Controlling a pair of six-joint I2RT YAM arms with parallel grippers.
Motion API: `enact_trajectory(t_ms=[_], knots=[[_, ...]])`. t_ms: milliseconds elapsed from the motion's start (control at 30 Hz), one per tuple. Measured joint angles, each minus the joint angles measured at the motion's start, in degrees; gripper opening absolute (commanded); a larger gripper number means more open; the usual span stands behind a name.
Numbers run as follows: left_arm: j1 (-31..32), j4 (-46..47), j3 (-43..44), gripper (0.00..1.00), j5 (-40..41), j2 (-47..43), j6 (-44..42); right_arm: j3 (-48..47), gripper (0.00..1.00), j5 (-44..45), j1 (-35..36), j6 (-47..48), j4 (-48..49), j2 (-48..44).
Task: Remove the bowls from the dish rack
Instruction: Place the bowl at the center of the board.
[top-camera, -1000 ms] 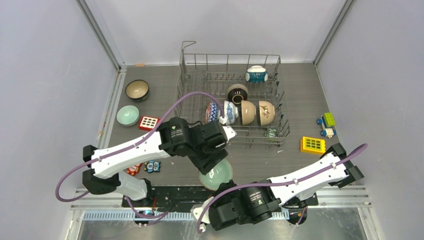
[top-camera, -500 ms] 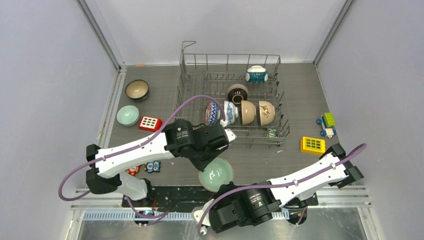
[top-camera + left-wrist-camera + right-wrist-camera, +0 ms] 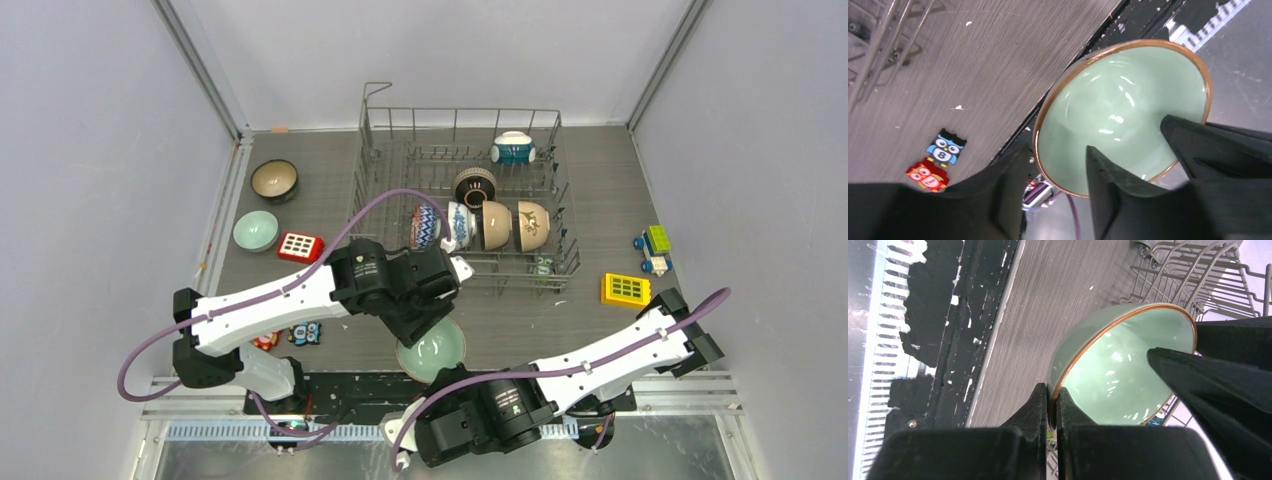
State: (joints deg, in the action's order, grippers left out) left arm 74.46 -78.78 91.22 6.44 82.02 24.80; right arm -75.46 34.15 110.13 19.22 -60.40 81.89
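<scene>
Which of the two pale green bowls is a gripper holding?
The pale green bowl at the near edge, rim pinched by the right gripper; the other green bowl sits untouched at far left.

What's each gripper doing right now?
Left gripper: jaws open, astride the rim of the green bowl.
Right gripper: shut on the same bowl's rim.

A large grey wire dish rack [image 3: 460,112] stands mid-table. Inside it, a teal-and-white bowl [image 3: 512,148] lies at the far right and a dark brown bowl [image 3: 475,185] just nearer. In front of those, a red patterned bowl [image 3: 424,226], a blue-and-white bowl [image 3: 458,224] and two cream bowls [image 3: 494,225] stand on edge in a row. A brown bowl [image 3: 274,180] and a small pale green bowl [image 3: 256,230] sit left of the rack. A brown-rimmed pale green bowl [image 3: 436,350] is mouth-up at the table's near edge.
</scene>
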Motion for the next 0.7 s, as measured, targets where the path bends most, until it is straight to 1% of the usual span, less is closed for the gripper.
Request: enact_trajectory(t_ms=[33,100,167,233,267,333,433,467,567,600,667,700], knots=[[0.20,0.15,-0.15,0.55,-0.42,0.00,-0.02,0.00,0.01,0.02,0.00,0.20,0.20,0.00],[0.50,0.22,-0.28,0.55,-0.85,0.02,-0.13,0.00,0.01,0.09,0.00,0.50,0.37,0.00],[0.55,0.31,-0.28,0.50,-1.20,0.02,-0.22,0.00,0.01,0.15,0.00,0.61,0.79,-0.02],[0.55,0.35,-0.28,0.41,-1.49,0.02,-0.20,0.00,0.01,0.15,0.00,0.66,1.36,-0.09],[0.55,0.37,-0.28,0.34,-1.55,0.02,-0.24,0.00,0.01,0.09,0.00,0.61,1.73,-0.15],[0.48,0.15,-0.31,0.24,-1.01,0.02,-0.81,0.00,0.01,-0.15,0.02,0.57,1.81,-0.31],[0.37,-0.37,-0.42,0.03,-0.11,0.02,-1.25,0.02,0.01,-0.57,0.26,0.33,1.57,-0.37],[0.33,-0.46,-0.48,0.01,0.04,0.04,-1.22,0.02,0.01,-0.72,0.33,0.24,1.62,-0.39],[0.04,0.39,-0.48,0.00,0.04,0.02,-0.07,0.02,0.01,-1.01,0.39,-0.33,1.75,-0.39],[0.00,0.44,-0.48,0.00,0.13,0.02,0.22,0.04,0.05,-1.01,0.39,-0.52,1.70,-0.39],[0.00,0.48,-0.48,0.00,0.37,0.00,0.52,0.02,0.18,-0.90,0.39,-0.81,1.73,-0.39],[0.00,0.52,-0.48,0.00,0.48,-0.07,0.63,0.02,0.22,-0.85,0.39,-1.03,1.75,-0.39]])
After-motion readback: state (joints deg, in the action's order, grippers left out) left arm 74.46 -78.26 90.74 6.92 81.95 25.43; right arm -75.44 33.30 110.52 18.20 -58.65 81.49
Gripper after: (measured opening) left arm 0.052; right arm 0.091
